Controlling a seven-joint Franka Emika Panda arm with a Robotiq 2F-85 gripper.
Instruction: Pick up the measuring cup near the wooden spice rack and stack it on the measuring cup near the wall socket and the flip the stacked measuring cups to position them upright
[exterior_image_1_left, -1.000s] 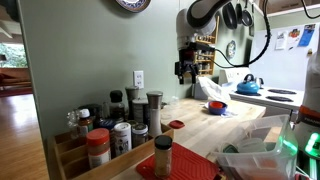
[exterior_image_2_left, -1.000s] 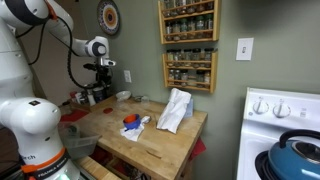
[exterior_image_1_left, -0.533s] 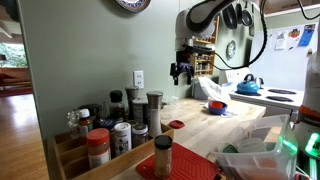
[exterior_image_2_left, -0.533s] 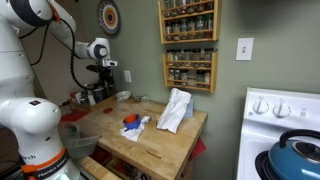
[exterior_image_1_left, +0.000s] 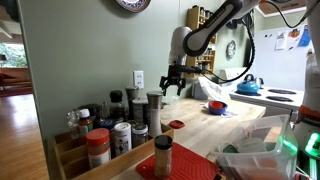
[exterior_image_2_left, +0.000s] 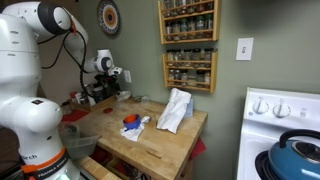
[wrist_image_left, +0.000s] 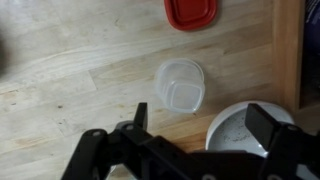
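In the wrist view a clear plastic measuring cup (wrist_image_left: 180, 83) sits mouth-down on the wooden counter. A white round cup (wrist_image_left: 240, 132) lies at the lower right, just inside my right finger. My gripper (wrist_image_left: 202, 113) is open and empty, hovering above the counter with the clear cup just beyond the fingertips. In both exterior views the gripper (exterior_image_1_left: 172, 83) (exterior_image_2_left: 108, 86) hangs above the counter's wall end, close to the wall socket (exterior_image_1_left: 138, 78). A small pale cup (exterior_image_2_left: 123, 96) shows on the counter beside it.
A red lid (wrist_image_left: 190, 12) lies beyond the clear cup. Spice jars fill a wooden rack (exterior_image_1_left: 72, 148) in the foreground. Wall spice racks (exterior_image_2_left: 190, 72), a white cloth (exterior_image_2_left: 175, 108), a blue and red item (exterior_image_2_left: 130, 122) and a stove kettle (exterior_image_1_left: 248, 86) are farther off.
The arm has swung toward the wall socket and dropped lower over the counter. The gripper stays open and empty.
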